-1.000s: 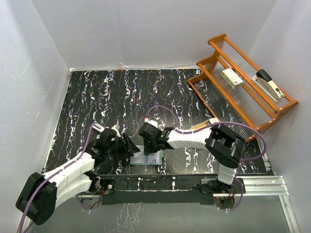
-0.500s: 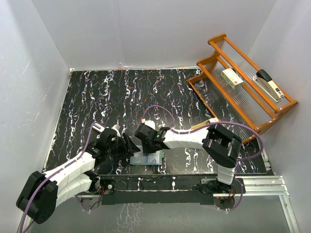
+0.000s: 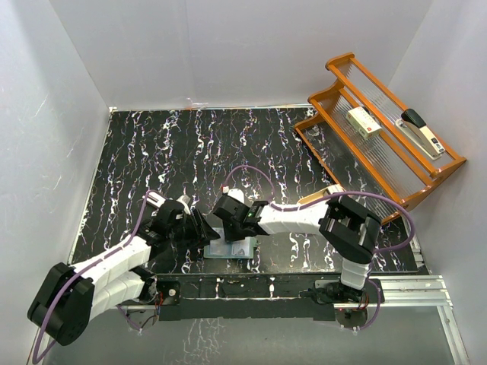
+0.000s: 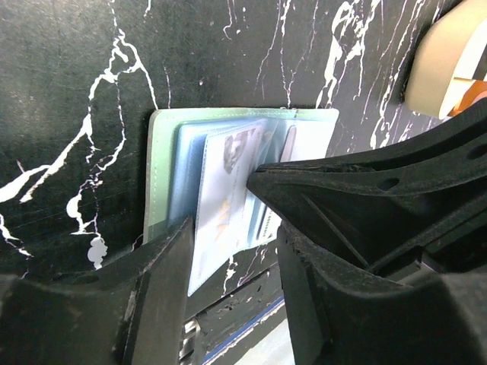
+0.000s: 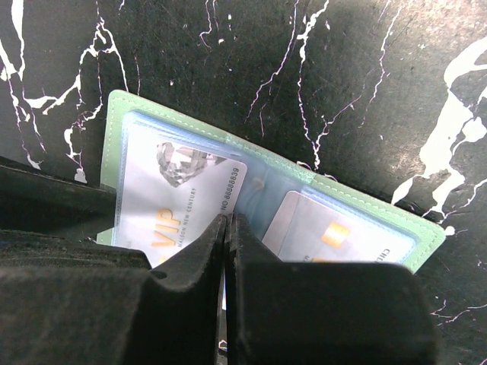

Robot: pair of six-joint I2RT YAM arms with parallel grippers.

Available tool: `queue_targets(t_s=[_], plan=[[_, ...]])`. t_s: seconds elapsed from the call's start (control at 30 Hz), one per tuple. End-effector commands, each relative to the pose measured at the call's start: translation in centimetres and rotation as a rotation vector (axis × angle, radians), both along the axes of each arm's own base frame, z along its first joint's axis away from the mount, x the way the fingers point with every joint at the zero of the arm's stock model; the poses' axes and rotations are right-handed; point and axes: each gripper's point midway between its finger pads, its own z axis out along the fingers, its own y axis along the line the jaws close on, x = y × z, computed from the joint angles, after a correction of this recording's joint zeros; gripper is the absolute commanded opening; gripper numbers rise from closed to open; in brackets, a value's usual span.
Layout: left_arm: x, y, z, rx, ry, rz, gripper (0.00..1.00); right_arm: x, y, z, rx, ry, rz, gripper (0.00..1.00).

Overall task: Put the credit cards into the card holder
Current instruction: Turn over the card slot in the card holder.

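Credit cards (image 5: pixel 335 236) look light, stiff, slick; grip an edge. Right pincer (image 5: pixel 227 228) is shut at the VIP card (image 5: pixel 167 201); left pincer (image 4: pixel 228 220) stands half-spread astride the soft card holder (image 4: pixel 156 175).

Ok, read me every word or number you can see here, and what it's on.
"VIP": on the left card in the card holder.
"NEW CENTURY": small, under it; word before unclear.
"NO 88888839": along that card's edge, last digits unsure.
On the right card: print cut off, unreadable.
Labels on the box and stapler: too small.
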Motion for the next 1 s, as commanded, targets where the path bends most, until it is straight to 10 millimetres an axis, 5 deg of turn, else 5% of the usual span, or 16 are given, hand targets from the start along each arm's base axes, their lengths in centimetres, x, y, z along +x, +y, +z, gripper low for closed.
queue_targets(t_s=[0.0, 0.17, 0.6, 0.83, 0.97], plan=[[0.1, -1.3, 2.4, -0.086, -0.030, -0.045, 0.42, -1.5, -2.6, -3.1, -0.102, 0.037, 0.015, 0.00], [-0.1, -2.2, 3.4, -0.154, -0.029, -0.063, 0.36, -1.1, -2.1, -1.9, -0.051, 0.003, 0.015, 0.03], [-0.2, -3.0, 4.1, -0.193, -0.044, -0.086, 0.41, 1.5, -2.3, 2.7, 0.000, -0.151, 0.012, 0.22], [-0.5, -3.9, 4.4, -0.209, -0.043, -0.112, 0.42, 4.1, -5.3, 6.0, 0.006, -0.245, -0.033, 0.29], [-0.5, -4.8, 4.4, -0.210, -0.045, -0.124, 0.43, 6.2, -8.7, 8.0, -0.023, -0.278, -0.066, 0.31]])
